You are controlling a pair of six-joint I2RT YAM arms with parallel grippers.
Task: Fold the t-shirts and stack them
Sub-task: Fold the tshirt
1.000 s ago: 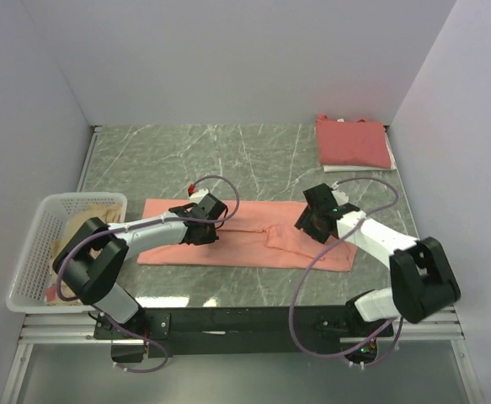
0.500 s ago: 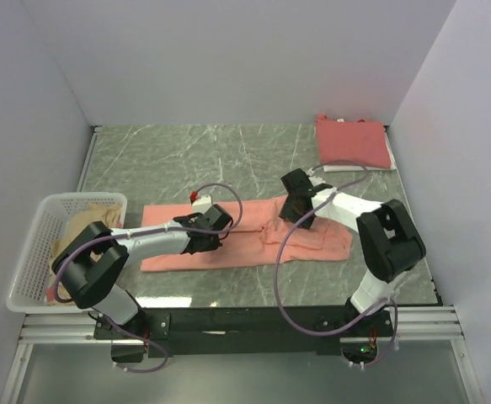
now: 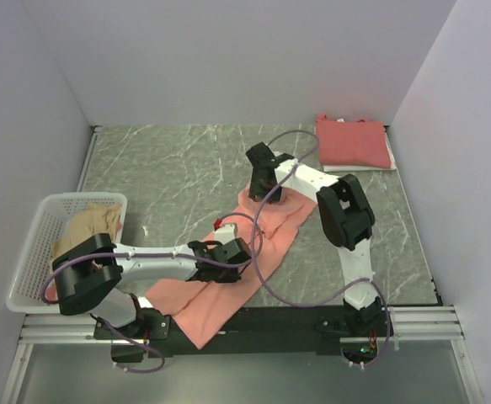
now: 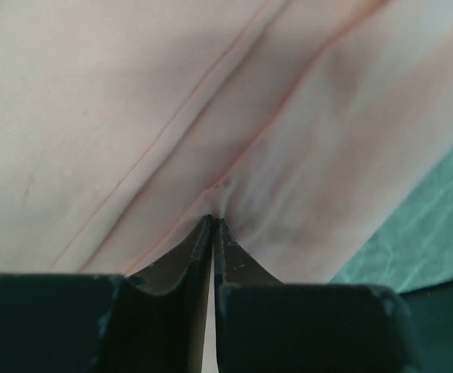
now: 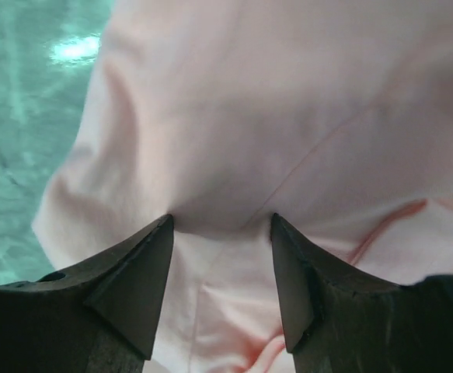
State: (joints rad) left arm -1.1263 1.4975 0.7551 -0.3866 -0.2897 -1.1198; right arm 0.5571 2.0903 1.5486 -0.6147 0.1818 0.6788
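A pink t-shirt [image 3: 272, 225] lies bunched and slanted on the marble table [image 3: 169, 160], from the middle down to the front edge, where a corner hangs over. My left gripper [image 3: 231, 259] is shut on a fold of the shirt; the left wrist view shows the jaws closed with the fabric [image 4: 234, 116] pinched at the left gripper's tips [image 4: 212, 221]. My right gripper [image 3: 259, 183] sits on the shirt's far end. In the right wrist view the right gripper [image 5: 222, 224] is open, with its tips pressed on pink cloth [image 5: 273, 116].
A folded red t-shirt [image 3: 354, 141] lies at the back right corner. A white basket [image 3: 34, 252] with tan garments [image 3: 89, 223] stands at the left edge. Purple cables loop over the arms near the middle.
The shirt lay flat across the table; now it is slanted and bunched. My left gripper dragged its end right and towards the front edge. My right gripper moved left and farther back with the other end.
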